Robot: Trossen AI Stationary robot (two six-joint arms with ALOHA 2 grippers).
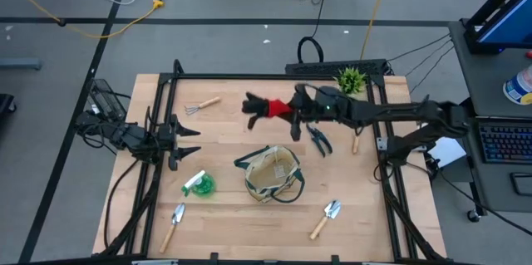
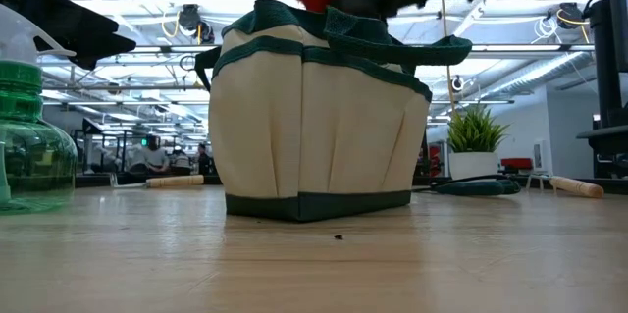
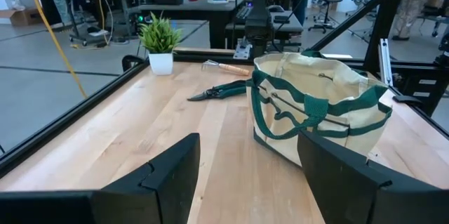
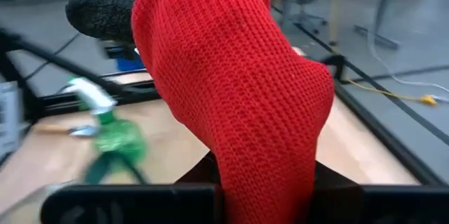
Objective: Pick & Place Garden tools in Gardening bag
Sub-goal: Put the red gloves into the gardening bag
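Note:
The red-black glove hangs in the air over the table's far middle, with my right gripper shut on it. The beige gardening bag stands upright on its base, nearer than the glove, mouth open. On the table lie a mini rake, dark shears, two trowels and a green-white bottle. My left gripper waits open at the left edge, pointing toward the bag. My right gripper pinches the glove's red knitted cuff between its two fingers, which come in about level from the table's right. The glove is lifted clear and sticks out past the fingers toward the left, its black finger part farthest from them.
A small potted plant stands at the far right corner, with a wooden-handled tool near the right rail. Black frame rails run along the table's edges. Bare wood lies between my left gripper and the bag.

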